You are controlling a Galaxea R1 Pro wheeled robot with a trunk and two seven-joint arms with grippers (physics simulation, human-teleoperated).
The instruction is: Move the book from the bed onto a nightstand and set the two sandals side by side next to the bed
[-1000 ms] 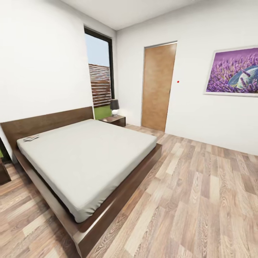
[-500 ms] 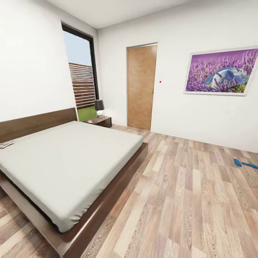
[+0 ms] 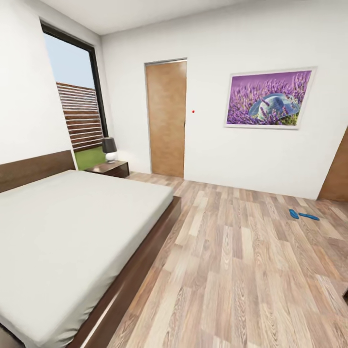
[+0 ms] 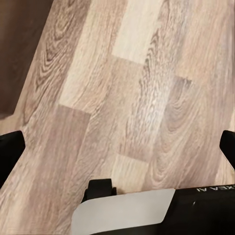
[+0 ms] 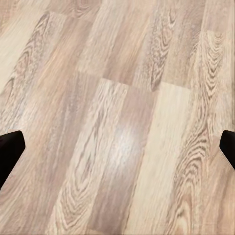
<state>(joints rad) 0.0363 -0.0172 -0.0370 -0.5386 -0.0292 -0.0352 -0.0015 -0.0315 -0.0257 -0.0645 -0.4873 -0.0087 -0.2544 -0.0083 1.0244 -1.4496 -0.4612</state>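
In the head view the bed [image 3: 72, 227], with its light-grey mattress and dark wood frame, takes up the left side. The book is out of view. A dark-brown nightstand [image 3: 110, 168] stands past the bed's far corner, under the window. Two blue sandals [image 3: 294, 213] [image 3: 309, 216] lie close together on the plank floor at the far right, well away from the bed. My left gripper [image 4: 117, 147] is open over bare floor, its black fingertips [image 4: 11, 147] wide apart. The right gripper [image 5: 117, 147] is also open above the planks, holding nothing.
A small dark-shaded lamp [image 3: 109, 149] stands on the nightstand. A brown door [image 3: 166, 118] and a framed lavender picture [image 3: 268, 99] are on the far wall. Another brown panel [image 3: 338, 169] shows at the right edge. Wide wood floor [image 3: 232, 270] stretches between bed and sandals.
The camera has swung right, so the whole picture shifted left. The book on the mattress is now out of view and both sandals are further into view.
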